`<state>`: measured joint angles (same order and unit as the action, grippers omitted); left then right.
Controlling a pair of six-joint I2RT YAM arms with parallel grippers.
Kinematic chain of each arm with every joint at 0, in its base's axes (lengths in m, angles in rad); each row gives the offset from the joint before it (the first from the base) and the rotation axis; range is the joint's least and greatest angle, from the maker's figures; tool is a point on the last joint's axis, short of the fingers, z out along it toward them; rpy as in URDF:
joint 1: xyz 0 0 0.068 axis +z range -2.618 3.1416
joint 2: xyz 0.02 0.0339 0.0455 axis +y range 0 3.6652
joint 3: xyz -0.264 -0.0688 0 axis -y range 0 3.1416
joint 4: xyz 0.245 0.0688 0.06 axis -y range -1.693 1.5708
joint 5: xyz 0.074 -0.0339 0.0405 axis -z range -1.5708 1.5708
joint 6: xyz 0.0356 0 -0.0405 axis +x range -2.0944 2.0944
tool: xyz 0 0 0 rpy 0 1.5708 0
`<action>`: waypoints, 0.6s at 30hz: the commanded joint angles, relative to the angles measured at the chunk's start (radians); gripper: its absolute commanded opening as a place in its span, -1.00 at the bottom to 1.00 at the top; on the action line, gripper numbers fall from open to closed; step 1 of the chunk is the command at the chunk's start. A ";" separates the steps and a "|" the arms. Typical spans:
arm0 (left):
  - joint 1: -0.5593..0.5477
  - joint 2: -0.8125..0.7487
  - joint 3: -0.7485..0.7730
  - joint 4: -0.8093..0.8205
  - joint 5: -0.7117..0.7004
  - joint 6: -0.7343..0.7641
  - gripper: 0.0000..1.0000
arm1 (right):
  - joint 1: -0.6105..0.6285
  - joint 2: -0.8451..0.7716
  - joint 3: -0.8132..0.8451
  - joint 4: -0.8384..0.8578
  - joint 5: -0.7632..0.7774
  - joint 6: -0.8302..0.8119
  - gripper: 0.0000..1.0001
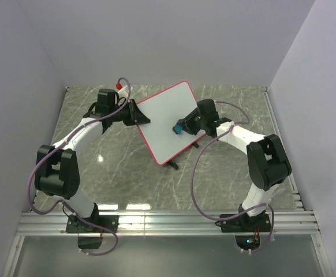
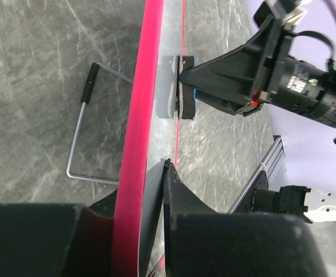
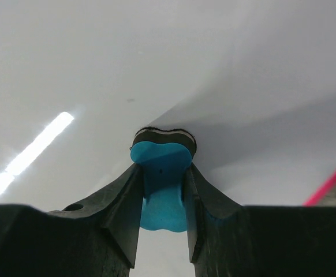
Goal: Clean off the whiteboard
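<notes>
whiteboard (image 1: 167,121): tilted, mid-counter (image 1: 122,167) | left end effector (image 1: 138,113): clamped on its pink rim, left edge | right end effector (image 1: 185,124): pinching blue eraser (image 3: 161,167), pad against the white face

One whiteboard (image 1: 167,122), one blue eraser (image 1: 180,127), two robot arms (image 1: 75,138) (image 1: 254,144).

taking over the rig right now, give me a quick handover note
Left gripper: shut on the whiteboard at its pink rim, holding it tilted.
Right gripper: shut on the blue eraser, its pad pressed to the board face.
Done: no marks visible on the face shown.
Left: probably finish the wipe, check under the eraser, set the board down.
</notes>
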<state>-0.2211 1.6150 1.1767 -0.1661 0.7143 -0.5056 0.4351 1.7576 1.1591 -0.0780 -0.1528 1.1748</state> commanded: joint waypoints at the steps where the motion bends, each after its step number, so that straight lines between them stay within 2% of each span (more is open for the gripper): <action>1: -0.050 0.022 0.011 -0.105 0.019 0.114 -0.99 | -0.039 0.014 -0.085 -0.031 -0.002 -0.006 -1.00; 5: -0.050 0.017 0.006 -0.108 0.020 0.114 -0.99 | -0.107 0.026 -0.039 -0.074 0.028 -0.036 -1.00; 9: -0.052 0.013 0.000 -0.107 0.022 0.113 -0.99 | -0.147 0.101 0.129 -0.149 0.035 -0.072 -1.00; 13: -0.061 0.014 0.000 -0.115 0.002 0.122 -0.99 | -0.122 0.186 0.351 -0.201 0.018 -0.063 -1.00; 18: -0.061 0.019 0.008 -0.124 -0.009 0.131 -0.99 | -0.065 0.229 0.500 -0.218 -0.005 -0.014 -1.00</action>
<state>-0.2291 1.6150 1.1793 -0.1604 0.7170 -0.4839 0.3172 1.9709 1.5742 -0.2852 -0.1402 1.1313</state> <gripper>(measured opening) 0.151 0.378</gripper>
